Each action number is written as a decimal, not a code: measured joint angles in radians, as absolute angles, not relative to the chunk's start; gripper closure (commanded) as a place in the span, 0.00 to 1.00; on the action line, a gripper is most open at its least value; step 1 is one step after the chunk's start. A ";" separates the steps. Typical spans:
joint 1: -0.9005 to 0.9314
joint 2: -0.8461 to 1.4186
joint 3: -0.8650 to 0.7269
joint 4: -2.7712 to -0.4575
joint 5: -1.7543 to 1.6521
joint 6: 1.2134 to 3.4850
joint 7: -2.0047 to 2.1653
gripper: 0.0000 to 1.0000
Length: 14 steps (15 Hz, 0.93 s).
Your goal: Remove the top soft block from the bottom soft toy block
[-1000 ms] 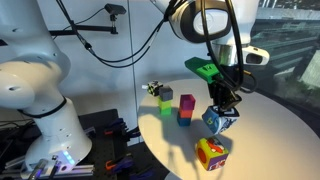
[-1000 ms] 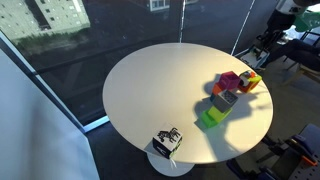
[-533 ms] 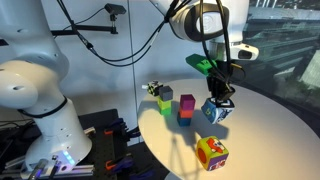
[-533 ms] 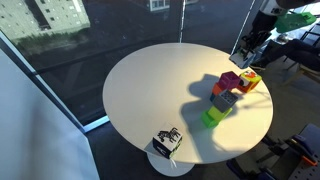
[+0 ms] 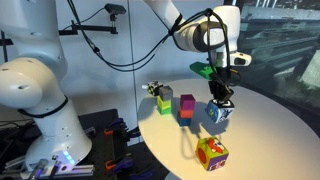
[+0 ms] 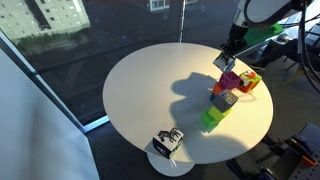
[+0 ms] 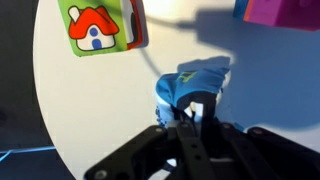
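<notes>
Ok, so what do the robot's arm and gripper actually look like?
The arm is glossy white, with rounded, bulbous joint housings. Loose black cables hang along it. The gripper is black and angular with slim dark fingers, and there is a bright green part at the wrist.

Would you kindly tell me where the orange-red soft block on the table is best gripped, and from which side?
Take the bottom soft toy block across two opposite side faces near mid-height, coming straight down from above. It sits flat on the table with room around it, its top bare, since the end effector holds the top soft block off to one side.
</notes>
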<state>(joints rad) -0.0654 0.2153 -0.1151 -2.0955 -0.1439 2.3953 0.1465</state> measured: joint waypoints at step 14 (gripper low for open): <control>0.013 0.388 -0.150 -2.018 -0.295 2.444 0.274 0.17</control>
<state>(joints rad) 0.0133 0.3883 -0.1503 -2.0183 -0.2951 2.4438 0.2738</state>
